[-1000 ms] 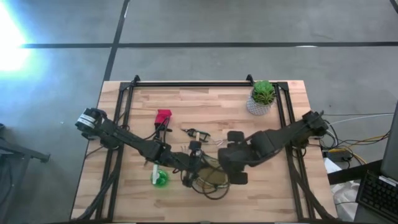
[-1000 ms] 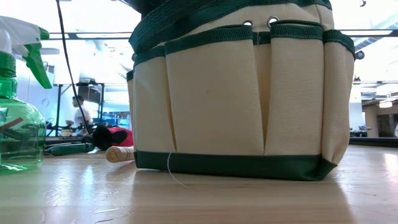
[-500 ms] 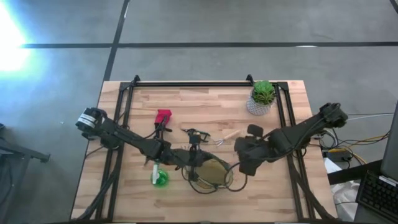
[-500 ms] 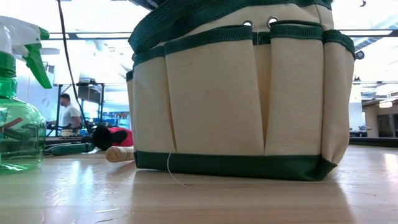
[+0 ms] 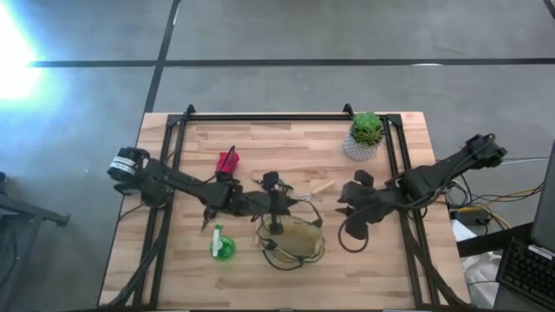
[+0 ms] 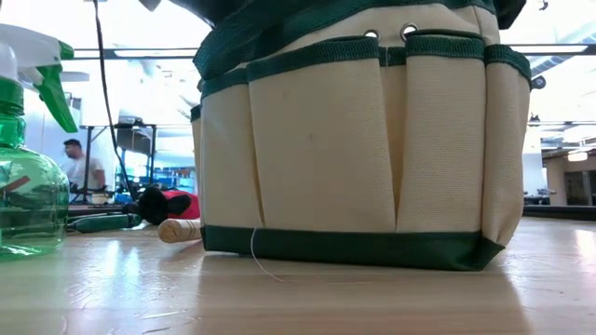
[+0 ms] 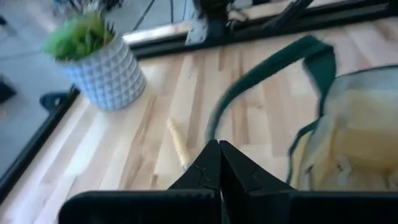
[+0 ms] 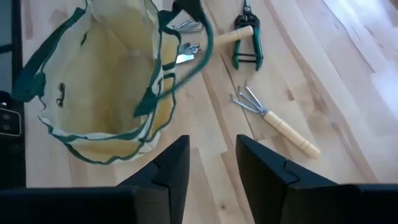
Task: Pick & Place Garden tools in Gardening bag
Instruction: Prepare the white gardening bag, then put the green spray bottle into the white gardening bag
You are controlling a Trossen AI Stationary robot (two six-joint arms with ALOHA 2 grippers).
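Your left end effector (image 7: 219,163), fingers pressed together and empty, hovers by the soft gardening bag (image 5: 293,239) mid-bench; the right end effector (image 8: 211,163) stands apart. The rake (image 8: 273,117) near that bag is probably light and stiff, so take its wooden handle.

Gardening bag (image 5: 290,241) near centre; spray bottle (image 5: 222,247) left of it; rake (image 5: 317,189) behind; potted plant (image 5: 365,136) far right.

My two arms are dark, slender, six-jointed; each black end effector (image 8: 211,168) has flat, angular fingers, with thin black cables trailing.
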